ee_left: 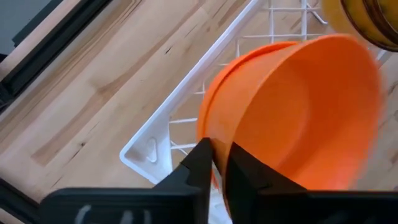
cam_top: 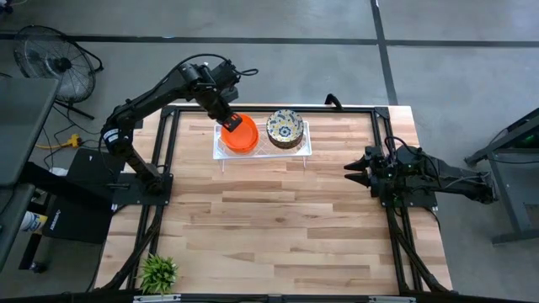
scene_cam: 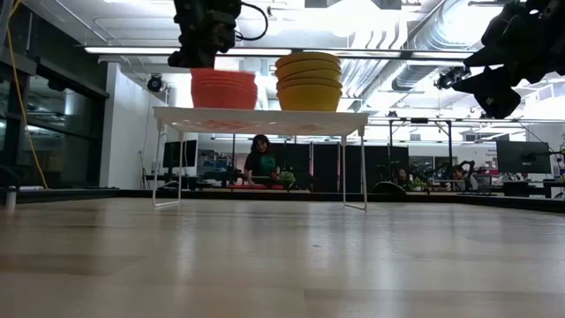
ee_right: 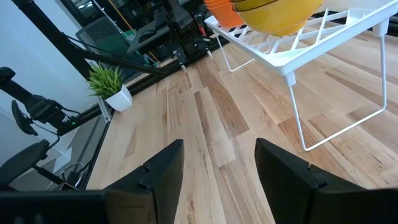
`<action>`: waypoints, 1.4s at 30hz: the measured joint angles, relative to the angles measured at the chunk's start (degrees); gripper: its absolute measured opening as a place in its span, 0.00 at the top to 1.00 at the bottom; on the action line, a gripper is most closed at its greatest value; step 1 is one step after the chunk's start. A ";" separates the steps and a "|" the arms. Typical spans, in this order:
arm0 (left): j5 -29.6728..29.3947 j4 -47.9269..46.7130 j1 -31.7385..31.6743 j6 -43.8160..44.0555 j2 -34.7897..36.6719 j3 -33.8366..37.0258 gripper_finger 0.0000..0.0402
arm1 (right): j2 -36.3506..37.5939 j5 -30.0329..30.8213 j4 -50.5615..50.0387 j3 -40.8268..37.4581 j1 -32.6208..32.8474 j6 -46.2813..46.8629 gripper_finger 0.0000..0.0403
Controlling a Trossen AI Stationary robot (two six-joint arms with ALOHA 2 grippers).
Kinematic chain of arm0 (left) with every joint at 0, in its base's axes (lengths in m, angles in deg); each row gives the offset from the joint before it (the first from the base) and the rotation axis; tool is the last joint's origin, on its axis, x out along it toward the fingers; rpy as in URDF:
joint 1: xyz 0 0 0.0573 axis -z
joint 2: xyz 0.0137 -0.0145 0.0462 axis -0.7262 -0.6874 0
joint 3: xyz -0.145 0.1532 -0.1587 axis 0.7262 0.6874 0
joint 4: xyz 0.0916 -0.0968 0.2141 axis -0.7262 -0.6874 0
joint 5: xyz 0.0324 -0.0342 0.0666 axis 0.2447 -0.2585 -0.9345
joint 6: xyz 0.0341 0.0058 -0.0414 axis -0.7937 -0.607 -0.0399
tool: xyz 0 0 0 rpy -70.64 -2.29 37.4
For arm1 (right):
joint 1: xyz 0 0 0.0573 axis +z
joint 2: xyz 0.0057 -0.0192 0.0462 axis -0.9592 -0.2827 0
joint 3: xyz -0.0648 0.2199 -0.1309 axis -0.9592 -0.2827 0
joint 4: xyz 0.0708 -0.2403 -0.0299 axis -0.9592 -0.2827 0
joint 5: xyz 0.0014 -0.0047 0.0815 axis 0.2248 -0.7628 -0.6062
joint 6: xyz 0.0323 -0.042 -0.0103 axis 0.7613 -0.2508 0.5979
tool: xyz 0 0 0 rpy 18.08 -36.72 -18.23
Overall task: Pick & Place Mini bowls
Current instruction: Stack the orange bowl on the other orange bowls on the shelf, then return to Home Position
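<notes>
Two stacks of mini bowls stand on a white wire tray [cam_top: 303, 150] raised on legs at the table's far side. One stack is plain orange-red [cam_top: 242, 135], the other cream with a blue-green pattern [cam_top: 285, 128]. In the low view the orange stack [scene_cam: 223, 90] is left of the other stack [scene_cam: 308, 84]. My left gripper [cam_top: 227, 122] is over the orange stack's left rim, shut on the top bowl [ee_left: 292, 112]. My right gripper [cam_top: 354, 171] waits open, above the table near its right edge. My left gripper [ee_left: 217, 165] pinches the top orange bowl's rim [ee_left: 214, 134] on the side toward the table's left, one finger inside the bowl and one outside. The fingers come down from above. The bowl sits on the orange stack, a lower bowl's rim [ee_left: 208, 99] showing beneath it.
The tray's thin wire legs [scene_cam: 159, 168] stand on the wood near the far edge. A small potted plant [cam_top: 158, 272] sits at the table's near left corner. Open wood [cam_top: 278, 219] lies between the tray and the near edge. People sit in the room behind [scene_cam: 261, 163].
</notes>
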 joint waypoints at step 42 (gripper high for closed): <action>-9.38 23.68 17.00 -20.13 2.23 -0.07 0.75 | 0.00 1.64 0.05 -0.02 0.01 2.59 0.54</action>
